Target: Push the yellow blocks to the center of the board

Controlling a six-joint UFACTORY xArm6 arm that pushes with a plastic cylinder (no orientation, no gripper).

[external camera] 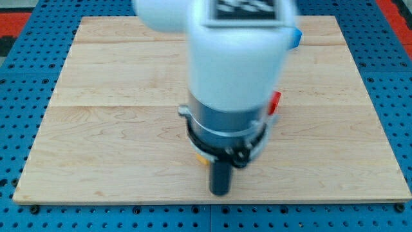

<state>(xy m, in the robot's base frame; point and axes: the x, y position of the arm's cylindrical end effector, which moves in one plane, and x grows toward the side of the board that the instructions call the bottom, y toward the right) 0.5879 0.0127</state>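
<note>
My tip [221,193] rests on the wooden board [103,129] near the bottom edge, a little right of the middle. A small sliver of a yellow block [202,158] shows just left of the rod, under the arm's dark collar; its shape is hidden. A red block [275,102] peeks out at the arm's right side, and a blue block [297,36] shows near the top edge to the right. The arm's white body hides the board's centre and anything lying there.
The board lies on a blue perforated table [26,77]. A red area [13,19] shows at the view's top left corner.
</note>
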